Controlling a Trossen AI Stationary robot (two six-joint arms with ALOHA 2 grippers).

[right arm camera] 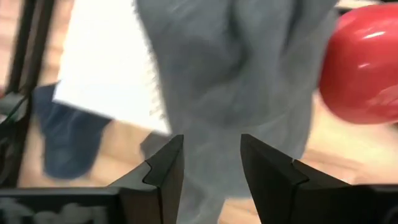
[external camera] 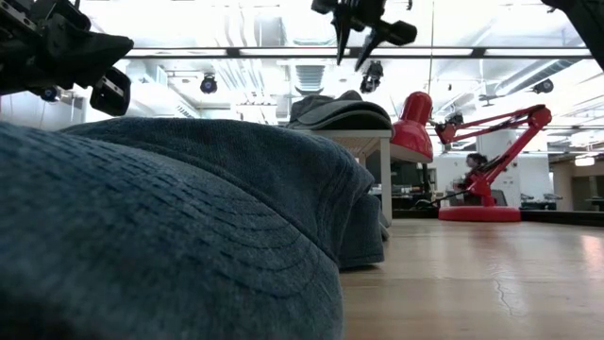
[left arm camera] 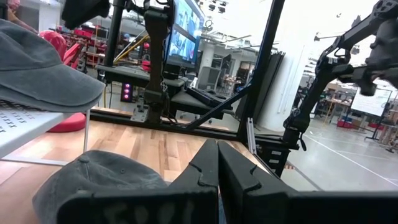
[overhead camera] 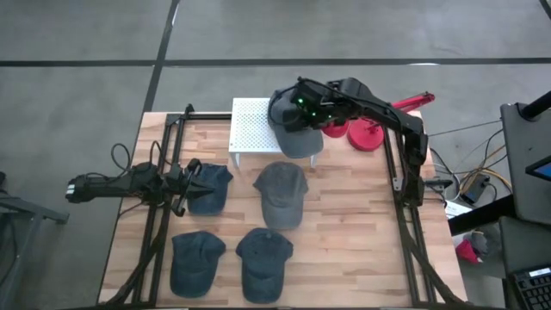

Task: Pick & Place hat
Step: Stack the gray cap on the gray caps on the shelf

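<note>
A grey cap (overhead camera: 295, 136) lies on the white perforated stand (overhead camera: 251, 127), its brim sticking out past the stand's edge; the low view shows this cap (external camera: 338, 111) on top. My right gripper (overhead camera: 291, 108) hangs open above it, fingers pointing down (external camera: 361, 38) with clear air beneath. In the right wrist view its open fingers (right arm camera: 211, 163) frame the grey cap (right arm camera: 236, 74). My left gripper (overhead camera: 191, 181) waits shut (left arm camera: 217, 163) at the left side, raised (external camera: 99, 71) beside a blue cap (overhead camera: 211, 188).
Another grey cap (overhead camera: 281, 195) lies mid-table, with two blue caps (overhead camera: 196, 258) (overhead camera: 263, 263) near the front edge. A red desk lamp (overhead camera: 366, 129) stands right of the stand. Black frame rails (overhead camera: 403, 189) run along both sides of the table. Bare wood lies at the right front.
</note>
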